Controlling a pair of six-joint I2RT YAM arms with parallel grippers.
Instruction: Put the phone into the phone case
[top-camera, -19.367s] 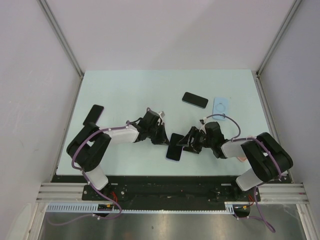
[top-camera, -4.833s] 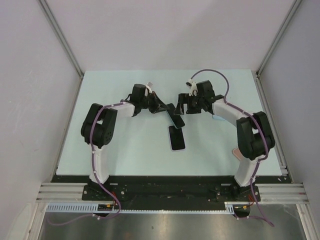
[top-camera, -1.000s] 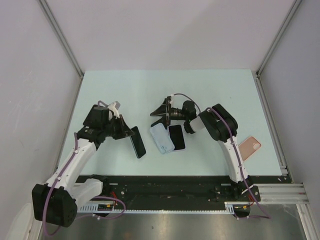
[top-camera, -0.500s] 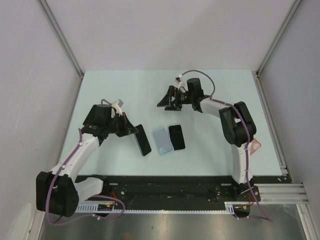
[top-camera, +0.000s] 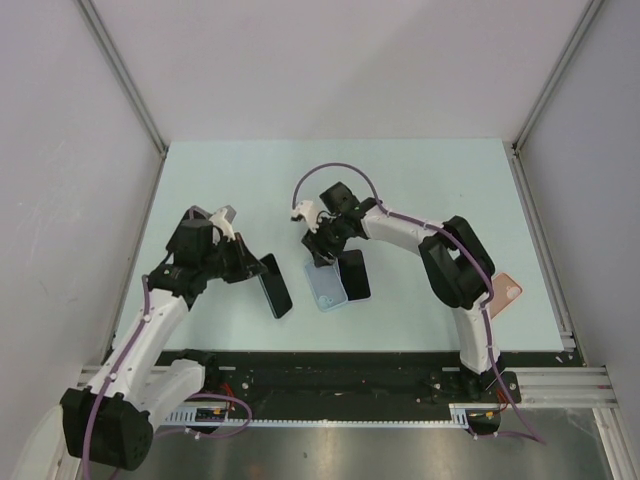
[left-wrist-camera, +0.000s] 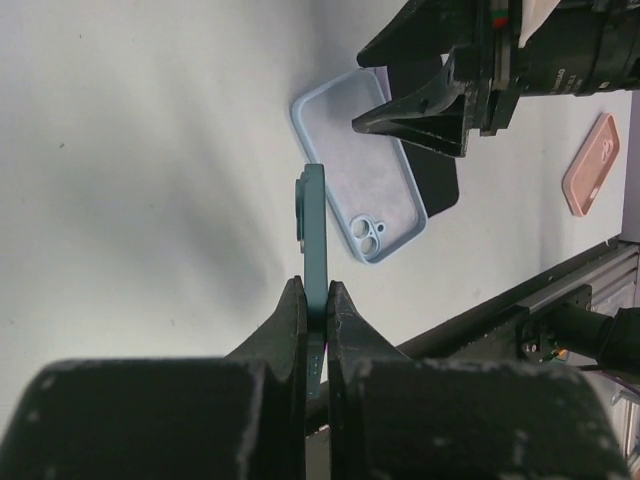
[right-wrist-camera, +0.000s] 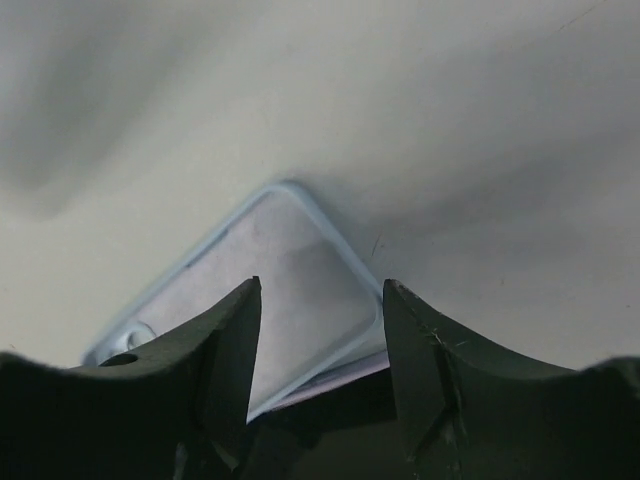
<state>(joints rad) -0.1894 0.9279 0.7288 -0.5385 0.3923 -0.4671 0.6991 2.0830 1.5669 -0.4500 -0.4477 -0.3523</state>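
Observation:
My left gripper is shut on a dark phone with a teal edge and holds it on edge above the table, left of the case. In the left wrist view the phone stands edge-on between the fingers of that gripper. The light blue phone case lies open side up on the table and also shows in the left wrist view. My right gripper is open and empty, low over the case's far end. In the right wrist view the case lies between the fingers of the right gripper.
A second black phone lies flat right beside the case on its right, also in the left wrist view. A pink case lies near the table's right edge. The black rail runs along the near edge.
My right gripper has come from the far middle of the table down to the case's far end. My left gripper has shifted slightly left with the phone.

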